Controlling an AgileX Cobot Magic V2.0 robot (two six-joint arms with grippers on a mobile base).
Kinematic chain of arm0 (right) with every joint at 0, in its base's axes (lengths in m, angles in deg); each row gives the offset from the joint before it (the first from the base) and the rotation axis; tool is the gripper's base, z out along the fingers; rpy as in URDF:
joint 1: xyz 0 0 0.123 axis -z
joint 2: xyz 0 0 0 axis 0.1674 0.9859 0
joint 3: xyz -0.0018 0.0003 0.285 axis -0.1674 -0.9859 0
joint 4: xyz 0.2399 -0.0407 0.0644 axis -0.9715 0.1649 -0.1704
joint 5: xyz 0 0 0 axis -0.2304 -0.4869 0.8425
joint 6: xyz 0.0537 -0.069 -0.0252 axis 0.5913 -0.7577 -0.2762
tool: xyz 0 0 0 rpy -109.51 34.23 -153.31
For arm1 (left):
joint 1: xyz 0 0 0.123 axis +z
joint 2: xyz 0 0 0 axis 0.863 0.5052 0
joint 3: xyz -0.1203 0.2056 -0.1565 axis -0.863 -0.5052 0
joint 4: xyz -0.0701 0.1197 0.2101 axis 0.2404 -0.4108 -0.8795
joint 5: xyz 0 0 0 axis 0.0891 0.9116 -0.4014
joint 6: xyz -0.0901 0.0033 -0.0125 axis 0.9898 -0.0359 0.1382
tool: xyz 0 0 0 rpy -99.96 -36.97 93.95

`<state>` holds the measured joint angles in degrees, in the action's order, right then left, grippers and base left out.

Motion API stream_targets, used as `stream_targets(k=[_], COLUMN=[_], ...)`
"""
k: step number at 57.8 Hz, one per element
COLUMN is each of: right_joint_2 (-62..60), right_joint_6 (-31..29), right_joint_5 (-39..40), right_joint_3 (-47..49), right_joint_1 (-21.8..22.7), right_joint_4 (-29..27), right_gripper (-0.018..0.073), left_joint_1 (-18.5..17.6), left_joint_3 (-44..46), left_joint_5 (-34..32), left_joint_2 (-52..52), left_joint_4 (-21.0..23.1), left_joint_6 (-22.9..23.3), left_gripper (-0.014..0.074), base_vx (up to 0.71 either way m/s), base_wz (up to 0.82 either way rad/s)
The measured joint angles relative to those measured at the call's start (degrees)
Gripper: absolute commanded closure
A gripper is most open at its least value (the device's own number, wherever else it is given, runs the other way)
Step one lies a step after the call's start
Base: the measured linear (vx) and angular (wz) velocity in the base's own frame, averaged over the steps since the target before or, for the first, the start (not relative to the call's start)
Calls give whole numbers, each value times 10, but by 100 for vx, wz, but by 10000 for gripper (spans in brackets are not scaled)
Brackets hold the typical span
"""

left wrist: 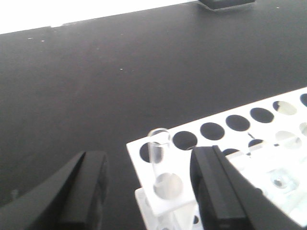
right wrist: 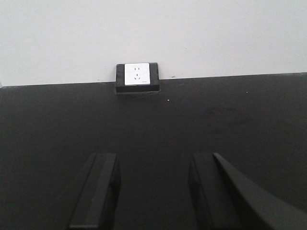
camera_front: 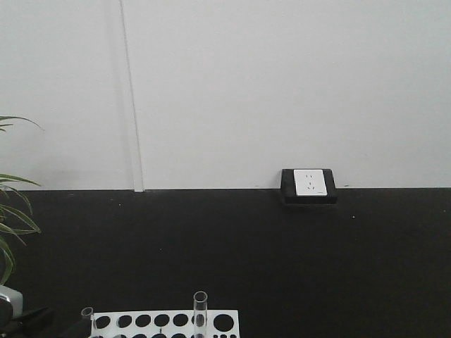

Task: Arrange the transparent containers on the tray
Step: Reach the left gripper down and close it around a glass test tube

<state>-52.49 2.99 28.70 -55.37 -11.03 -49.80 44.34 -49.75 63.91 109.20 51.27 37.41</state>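
A white rack (left wrist: 240, 148) with round holes serves as the tray; its far edge shows at the bottom of the front view (camera_front: 165, 322). One clear test tube (left wrist: 160, 155) stands upright in the rack's near-left corner hole. My left gripper (left wrist: 149, 159) is open, one black finger on each side of this tube, neither touching it. In the front view that tube (camera_front: 87, 317) is at the rack's left corner, and a second, taller tube (camera_front: 200, 310) stands further right. My right gripper (right wrist: 153, 160) is open over bare black tabletop, holding nothing.
A black box with a white power socket (camera_front: 309, 184) sits where the table meets the white wall, also in the right wrist view (right wrist: 136, 75). Plant leaves (camera_front: 10, 218) hang in at the left. Part of the left arm (camera_front: 8, 306) shows at the bottom left.
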Motion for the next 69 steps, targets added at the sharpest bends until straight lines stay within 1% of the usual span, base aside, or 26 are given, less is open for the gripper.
stream_targets(k=[13, 16, 24, 32, 45, 57, 69], right_joint_2=[0, 0, 0, 0, 0, 0, 0], right_joint_6=[0, 0, 0, 0, 0, 0, 0], right_joint_5=[-3, -3, -3, -3, -3, -3, -3], right_joint_3=[0, 0, 0, 0, 0, 0, 0], right_joint_1=[0, 0, 0, 0, 0, 0, 0], right_joint_4=[0, 0, 0, 0, 0, 0, 0], right_gripper=[142, 142, 142, 142, 142, 142, 142], left_joint_1=[-15, -15, -15, -15, -15, -15, -15], left_joint_3=[0, 0, 0, 0, 1, 2, 2], left_joint_5=[-65, -91, -156, -225, -259, -318, -349], left_joint_2=[54, 71, 112, 147, 195, 239, 257], left_joint_4=[0, 1, 29, 32, 32, 32, 32], left_joint_6=[1, 1, 1, 1, 1, 1, 1], left_gripper=[94, 94, 94, 94, 94, 94, 107], base_vx=[0, 0, 0, 0, 0, 0, 0], base_wz=[0, 0, 0, 0, 0, 0, 0])
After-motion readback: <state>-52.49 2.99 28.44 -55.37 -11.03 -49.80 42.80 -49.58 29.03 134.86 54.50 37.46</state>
